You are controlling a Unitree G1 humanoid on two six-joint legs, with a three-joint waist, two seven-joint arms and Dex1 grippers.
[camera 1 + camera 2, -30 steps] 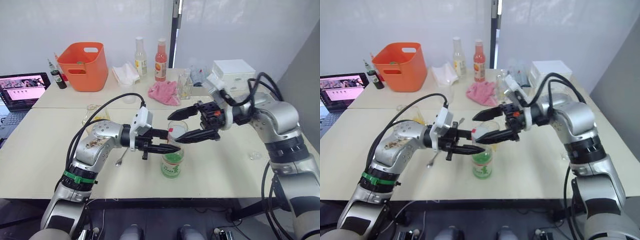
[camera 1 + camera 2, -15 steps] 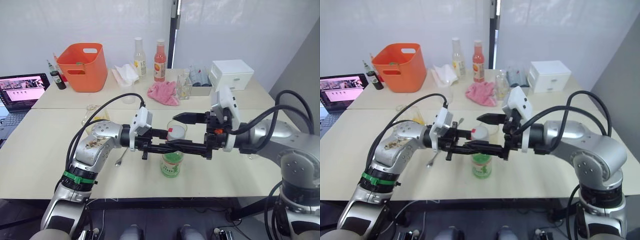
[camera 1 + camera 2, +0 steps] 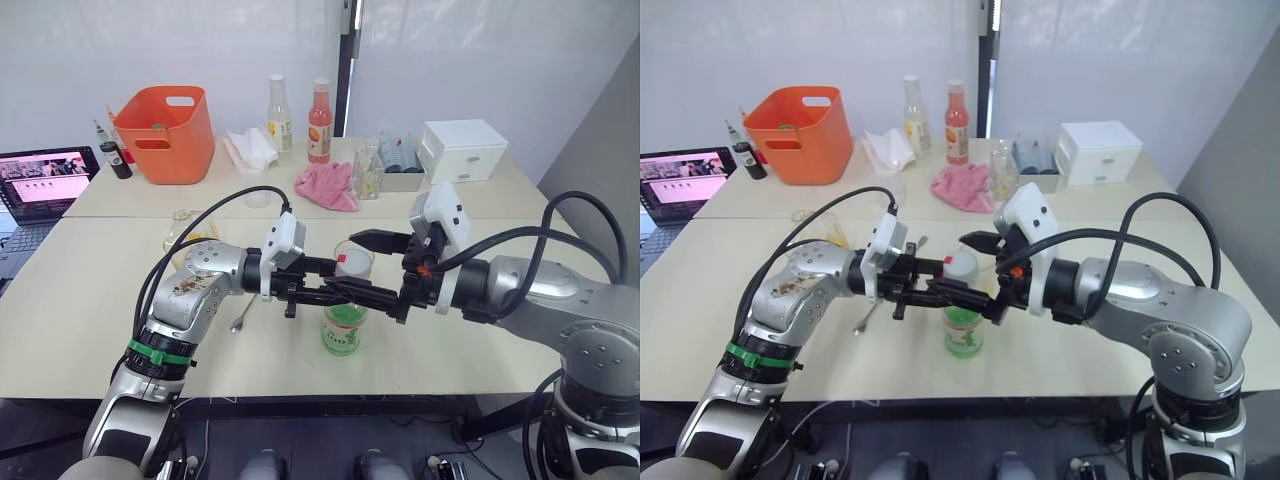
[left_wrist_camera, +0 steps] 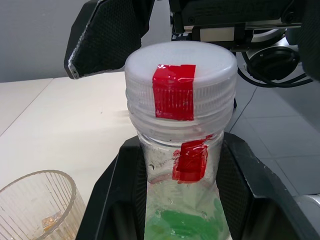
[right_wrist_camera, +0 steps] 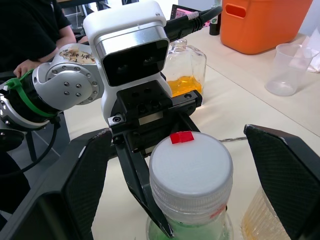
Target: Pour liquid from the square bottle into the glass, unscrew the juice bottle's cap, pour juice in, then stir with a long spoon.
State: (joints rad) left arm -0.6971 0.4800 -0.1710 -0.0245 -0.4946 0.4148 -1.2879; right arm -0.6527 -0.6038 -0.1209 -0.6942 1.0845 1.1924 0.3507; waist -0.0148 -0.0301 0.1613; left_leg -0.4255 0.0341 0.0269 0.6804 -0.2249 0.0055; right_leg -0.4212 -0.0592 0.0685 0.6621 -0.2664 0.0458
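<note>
The juice bottle stands near the table's front, and my left gripper is shut on its neck just under the cap. That cap is white with a strip of red tape and sits screwed on. My right gripper is open, one finger on each side of the cap with a gap to it. The glass stands right behind the bottle with a little orange liquid in it. Beyond my left arm stands the square bottle. The long spoon lies flat beside my left forearm.
At the back of the table are an orange bucket, two tall bottles, a pink cloth, a white box and a small clear cup. A laptop sits far left. A person sits off to my left.
My right gripper has turned level, so its open fingers now stand on either side of the cap. The left gripper and the bottle have stayed put.
</note>
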